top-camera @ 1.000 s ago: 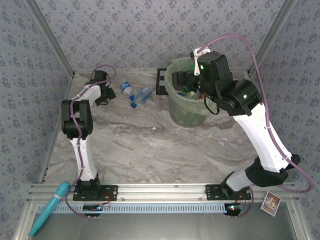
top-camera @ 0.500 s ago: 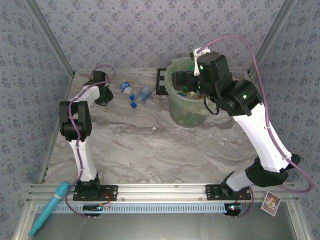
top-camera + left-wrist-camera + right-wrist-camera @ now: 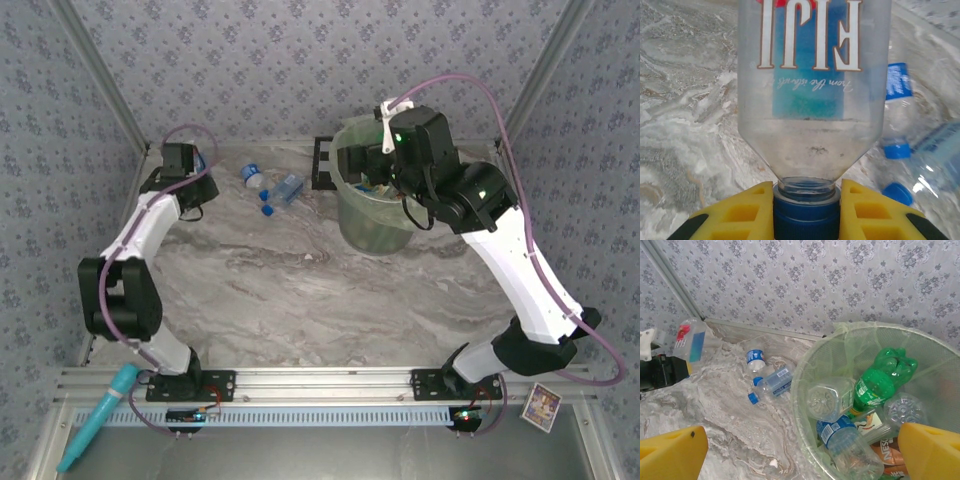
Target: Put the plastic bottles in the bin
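Clamped shut between the yellow fingers of the left gripper [image 3: 806, 202] is the blue cap and neck of a clear Fiji bottle [image 3: 812, 90], whose body is pointed away from the wrist. This bottle is held well to the left of the bin [image 3: 375, 238], close to the wall. Inside the bin, lined with a light-green bag, a green bottle [image 3: 881, 379], a clear square bottle [image 3: 829, 400], a blue-labelled bottle [image 3: 840, 436] and an orange-labelled bottle [image 3: 890, 456] are piled together. At least two loose bottles [image 3: 272, 186] with blue caps are seen lying on the marble table [image 3: 300, 300] between the bin and the left gripper. A black rack [image 3: 322, 162] is set just beside the bin's far-left side. The left arm is stretched out to the left of the bin, its elbow folded back. The right arm is arched up over the bin, and the right gripper [image 3: 800, 442] is held above the bin's left rim, its fingers spread wide with nothing gripped.
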